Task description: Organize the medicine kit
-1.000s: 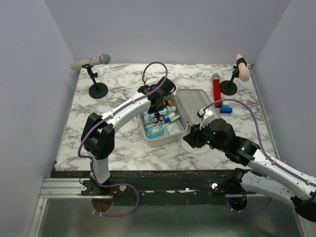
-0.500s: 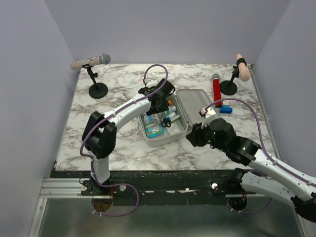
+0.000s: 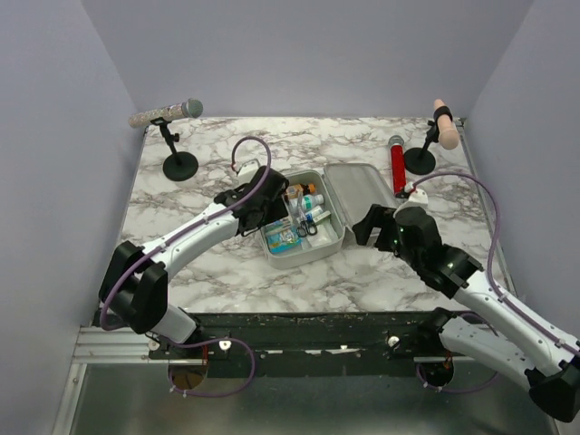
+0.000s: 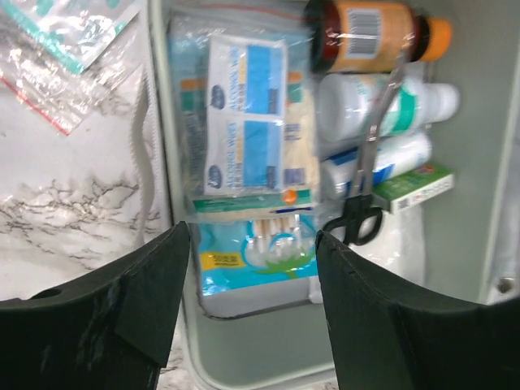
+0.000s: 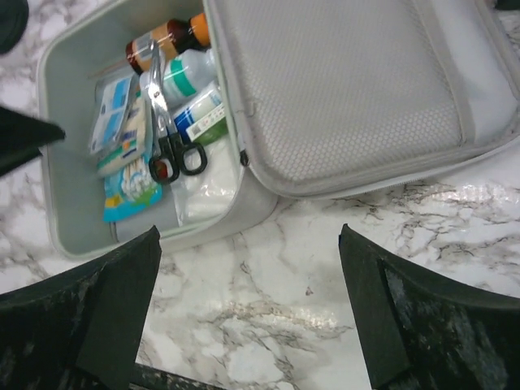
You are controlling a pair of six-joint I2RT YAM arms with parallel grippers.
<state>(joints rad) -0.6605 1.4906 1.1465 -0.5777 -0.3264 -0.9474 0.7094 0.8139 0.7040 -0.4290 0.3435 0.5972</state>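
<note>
One medicine kit [image 3: 364, 188], scissors [image 4: 363, 183] inside, maybe swabs [image 4: 268, 248]

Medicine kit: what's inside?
The medicine kit holds scissors lying across a brown bottle and white bottles, beside a green box and blue packets. Anything under those packets is covered.

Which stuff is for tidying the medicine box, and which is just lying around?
For the job: medicine kit, scissors, brown bottle.
Just lying around: red cylinder, microphone on stand, peach stick on stand.
</note>
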